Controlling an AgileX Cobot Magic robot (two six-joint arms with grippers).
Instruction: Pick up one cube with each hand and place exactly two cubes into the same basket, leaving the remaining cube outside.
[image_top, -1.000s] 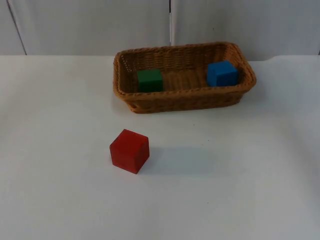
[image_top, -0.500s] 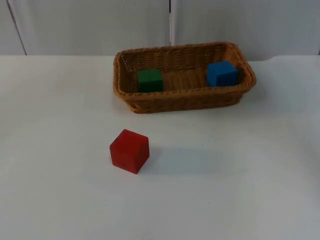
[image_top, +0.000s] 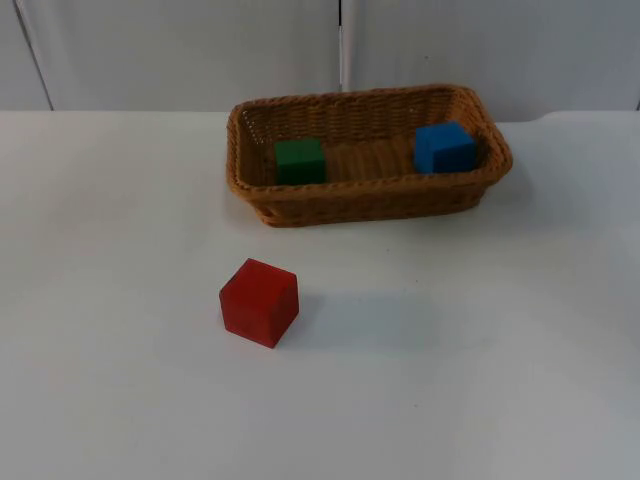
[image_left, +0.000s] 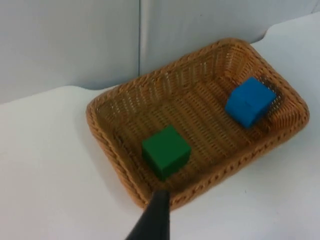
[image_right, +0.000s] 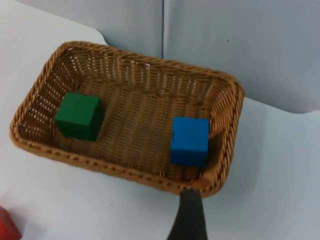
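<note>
Placement step looks done: green cube (image_top: 300, 160) and blue cube (image_top: 444, 147) both sit inside the basket (image_top: 350, 205), green toward its 9 o'clock end, blue toward 3 o'clock, well apart. Red cube (image_top: 259, 301) is out on the bench (image_top: 120, 380), at roughly 7 o'clock from the basket, clear of the rim.

Left gripper (image_left: 152, 222) hangs high above the bench, well away from the basket; right gripper (image_right: 189, 215) likewise. One fingertip visible each, so can't tell if either is released or clenched. Nothing held that I can see.

Next: nothing to grasp. Leave red alone, park both arms clear of the basket.
</note>
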